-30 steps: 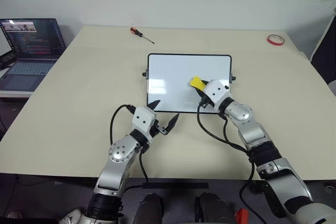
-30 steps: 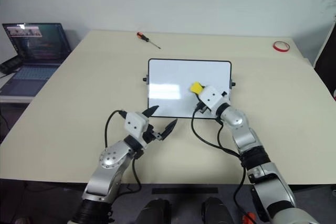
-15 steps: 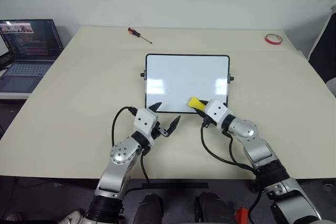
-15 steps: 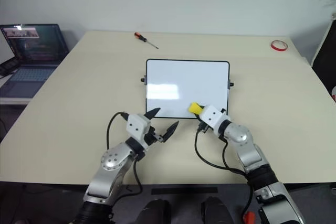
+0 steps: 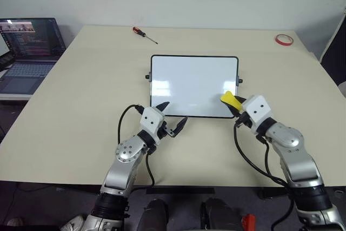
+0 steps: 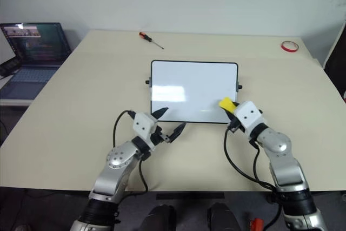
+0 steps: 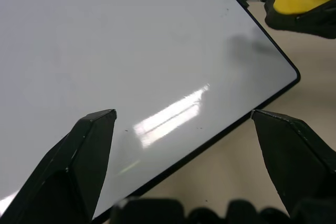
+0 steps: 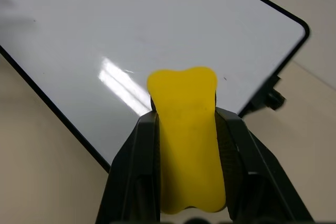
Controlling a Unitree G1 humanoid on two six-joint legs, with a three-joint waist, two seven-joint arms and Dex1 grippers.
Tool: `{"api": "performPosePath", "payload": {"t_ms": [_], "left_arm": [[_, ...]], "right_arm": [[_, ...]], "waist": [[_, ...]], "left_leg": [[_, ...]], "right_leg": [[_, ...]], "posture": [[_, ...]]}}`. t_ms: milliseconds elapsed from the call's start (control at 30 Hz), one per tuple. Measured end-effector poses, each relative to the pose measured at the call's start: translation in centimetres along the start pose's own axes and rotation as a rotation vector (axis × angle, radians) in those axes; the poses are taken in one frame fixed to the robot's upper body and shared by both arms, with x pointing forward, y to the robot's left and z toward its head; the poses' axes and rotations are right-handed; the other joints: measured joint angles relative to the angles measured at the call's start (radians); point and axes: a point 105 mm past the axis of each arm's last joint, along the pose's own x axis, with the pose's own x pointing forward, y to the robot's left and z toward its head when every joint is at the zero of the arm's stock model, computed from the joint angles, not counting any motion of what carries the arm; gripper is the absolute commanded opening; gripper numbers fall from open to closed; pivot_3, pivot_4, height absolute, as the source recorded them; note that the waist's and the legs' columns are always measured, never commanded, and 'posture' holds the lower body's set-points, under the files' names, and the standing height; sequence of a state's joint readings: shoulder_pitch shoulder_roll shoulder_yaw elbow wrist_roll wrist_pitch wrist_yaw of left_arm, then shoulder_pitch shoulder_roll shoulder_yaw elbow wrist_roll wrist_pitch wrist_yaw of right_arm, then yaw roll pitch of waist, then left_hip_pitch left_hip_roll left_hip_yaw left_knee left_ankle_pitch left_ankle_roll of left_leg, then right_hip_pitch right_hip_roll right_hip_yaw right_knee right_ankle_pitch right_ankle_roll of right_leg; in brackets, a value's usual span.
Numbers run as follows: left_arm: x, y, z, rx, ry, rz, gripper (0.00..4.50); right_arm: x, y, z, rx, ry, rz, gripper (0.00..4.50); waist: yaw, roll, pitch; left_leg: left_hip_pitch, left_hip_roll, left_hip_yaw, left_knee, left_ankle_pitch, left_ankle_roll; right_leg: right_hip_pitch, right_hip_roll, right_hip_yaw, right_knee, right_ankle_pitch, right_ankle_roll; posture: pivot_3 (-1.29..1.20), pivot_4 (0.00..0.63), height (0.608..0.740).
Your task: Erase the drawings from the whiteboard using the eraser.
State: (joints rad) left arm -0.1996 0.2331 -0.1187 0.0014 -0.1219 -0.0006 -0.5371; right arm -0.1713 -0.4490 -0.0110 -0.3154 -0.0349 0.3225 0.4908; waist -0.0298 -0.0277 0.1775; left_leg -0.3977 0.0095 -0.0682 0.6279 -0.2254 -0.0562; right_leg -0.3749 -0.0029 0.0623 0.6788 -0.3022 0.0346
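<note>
Pulling my right gripper [image 5: 236, 104], clamped on the eraser [image 5: 231, 100], back to the whiteboard's [image 5: 189, 79] near right corner, left gripper [image 5: 172, 124] open, I judged it clean and lifted off gently.

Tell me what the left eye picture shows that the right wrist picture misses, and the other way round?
The left eye view alone takes in the laptop, the screwdriver, the red tape ring and the left gripper, its jaws open at the board's near edge. The right wrist view alone shows, close up, the black fingers clamped on the eraser's sides. Both show the whiteboard, wiped bare, with the eraser in the right gripper by its corner.
</note>
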Motion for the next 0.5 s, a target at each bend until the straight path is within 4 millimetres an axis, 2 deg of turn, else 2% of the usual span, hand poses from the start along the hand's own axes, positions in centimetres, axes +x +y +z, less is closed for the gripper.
{"api": "performPosePath", "payload": {"t_ms": [100, 267, 500], "left_arm": [[0.8, -0.5, 0.1, -0.057, -0.037, -0.065, 4.50], [1.6, -2.9, 0.6, -0.112, -0.082, -0.279, 4.50], [2.5, -5.0, 1.5, -0.048, -0.080, -0.547, 4.50]], "right_arm": [[-2.3, -1.3, -1.2, 0.083, 0.098, -0.097, 1.10], [-5.2, -3.3, -4.2, 0.222, 0.267, -0.267, 1.10], [-6.6, -4.5, -6.0, 0.350, 0.362, -0.384, 1.10]], "waist": [[0.002, 0.000, 0.000], [0.000, 0.000, 0.000], [-0.003, 0.000, 0.000]], "left_leg": [[0.000, 0.000, 0.000, 0.000, 0.000, 0.000], [0.000, 0.000, 0.001, 0.000, 0.000, 0.000], [0.000, 0.000, 0.003, 0.000, 0.000, 0.000]], "right_leg": [[0.000, 0.000, -0.001, 0.000, 0.000, 0.001], [0.000, 0.001, -0.001, 0.000, -0.002, 0.003], [-0.001, 0.002, 0.000, 0.000, -0.003, 0.004]], "posture": [[0.00, 0.150, 0.740], [0.00, 0.150, 0.740], [0.00, 0.150, 0.740]]}}
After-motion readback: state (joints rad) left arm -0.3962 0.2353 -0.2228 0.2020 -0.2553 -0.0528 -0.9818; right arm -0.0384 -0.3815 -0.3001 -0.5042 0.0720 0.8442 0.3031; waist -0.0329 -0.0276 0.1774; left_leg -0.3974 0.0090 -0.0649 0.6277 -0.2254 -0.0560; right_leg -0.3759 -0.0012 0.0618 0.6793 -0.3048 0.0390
